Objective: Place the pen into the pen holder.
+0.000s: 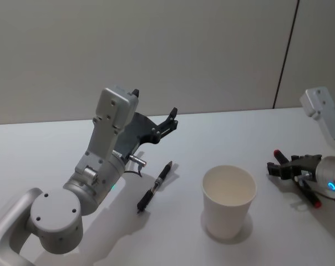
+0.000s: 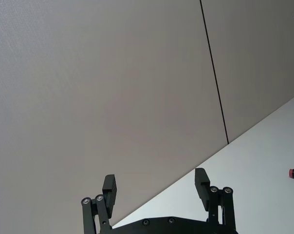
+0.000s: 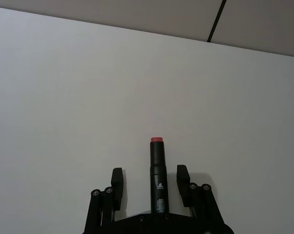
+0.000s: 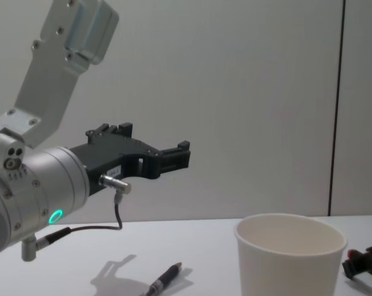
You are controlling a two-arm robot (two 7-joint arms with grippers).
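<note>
Hovering above the worktop (image 1: pixel 223 130), the left pincer (image 1: pixel 155 105) gapes wide and empty. A black pen (image 1: pixel 155 187) lies at nine o'clock of the pen holder (image 1: pixel 226 219). At its two o'clock the right pincer (image 3: pixel 149 181), jaws parted, straddles a red-capped pen (image 3: pixel 157 163) lying flat, unclamped. Light, stiff and slick, it probably wants a mid-barrel pinch, lest it roll or swivel. The holder, thin paper, would tip easily.

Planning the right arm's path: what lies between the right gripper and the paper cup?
Nothing. In the head view the table is bare between the right gripper and the pen holder; the red-capped pen lies between that gripper's open fingers.
</note>
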